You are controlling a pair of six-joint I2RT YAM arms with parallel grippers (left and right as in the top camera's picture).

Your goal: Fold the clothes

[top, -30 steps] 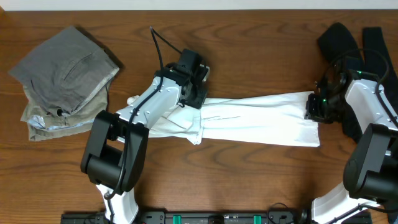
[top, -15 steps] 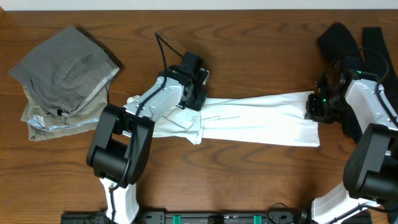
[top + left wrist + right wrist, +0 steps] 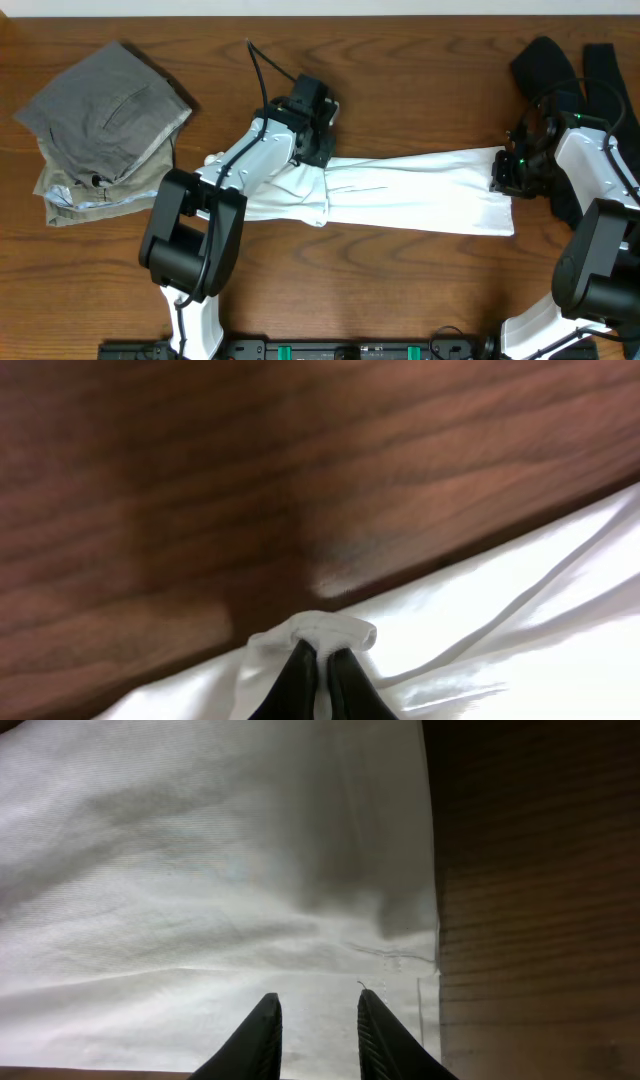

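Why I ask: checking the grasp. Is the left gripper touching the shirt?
Touching. Left wrist view: the left gripper pinches a fold of the white shirt.

Left arm point(image 3: 250, 160): the base sits at the lower left of the overhead frame. The white forearm slopes up and to the right toward upper centre and ends in a black wrist.

Left hand point(image 3: 318, 658): both black fingers point(image 3: 296, 682) are pressed together. They pinch a small raised fold of the white T-shirt point(image 3: 520, 630).

Right arm point(image 3: 597, 165): the base sits at the lower right. The arm rises along the right edge, elbow bent, with the wrist turned toward the left.

Right hand point(image 3: 503, 178): the fingers point(image 3: 262, 1032) stand narrowly apart, tips directed at the cloth, with nothing gripped between them. Whether the tips touch the cloth cannot be determined.
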